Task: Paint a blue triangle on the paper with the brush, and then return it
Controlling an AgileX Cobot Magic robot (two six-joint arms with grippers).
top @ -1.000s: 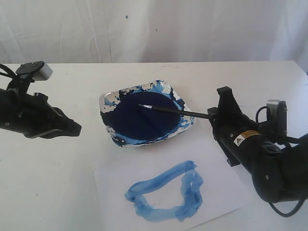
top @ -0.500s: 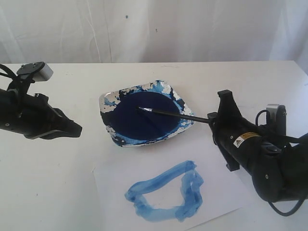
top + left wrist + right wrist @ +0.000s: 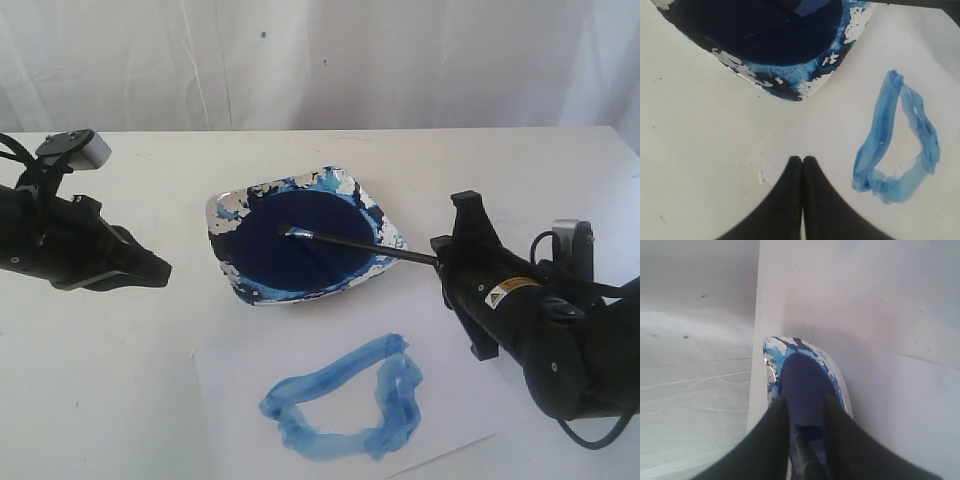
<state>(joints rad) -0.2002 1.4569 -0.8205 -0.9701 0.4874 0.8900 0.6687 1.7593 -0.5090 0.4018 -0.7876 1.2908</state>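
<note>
White table [image 3: 150, 350] before a pale curtain carries the paper [image 3: 450, 400] with the blue triangle [image 3: 330, 372] on it, and just beyond it the dish [image 3: 225, 205] of dark paint, where the brush [image 3: 345, 244] lies with its bristles in the pool and its handle slanting over the rim toward the right gripper [image 3: 806, 410]. That gripper's jaws stand narrowly apart around the handle's end, though I cannot tell whether they press it. The left gripper [image 3: 802, 165] hangs well apart, closed on nothing. Light, thin and stiff, the brush probably rolls easily, so the dry outer handle is the place to pinch it.
</note>
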